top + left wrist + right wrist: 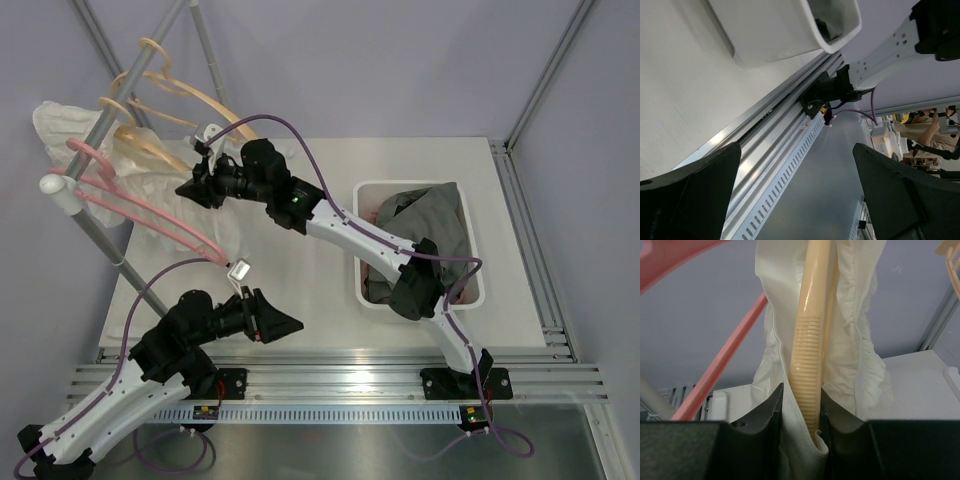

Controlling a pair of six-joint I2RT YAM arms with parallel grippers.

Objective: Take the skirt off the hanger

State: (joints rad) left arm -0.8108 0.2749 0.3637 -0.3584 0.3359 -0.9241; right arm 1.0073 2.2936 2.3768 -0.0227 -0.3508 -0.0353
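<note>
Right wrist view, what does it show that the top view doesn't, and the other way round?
Only right wrist: the right gripper closed on the ribbed arm of the cream hanger, with skirt fabric caught between the fingers. Only top: the left gripper, apart from the hangers, and the bin of grey clothes. Both: skirt, cream hanger, pink hanger.

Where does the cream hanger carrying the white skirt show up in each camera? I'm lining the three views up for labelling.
Top external: upper left, the cream hanger sits just left of the right tool.
Left wrist: not in it.
Right wrist: centre, running top to bottom between the tool's fingers.
Shared landmark: the pink hanger, beside it in the top and right wrist views.
</note>
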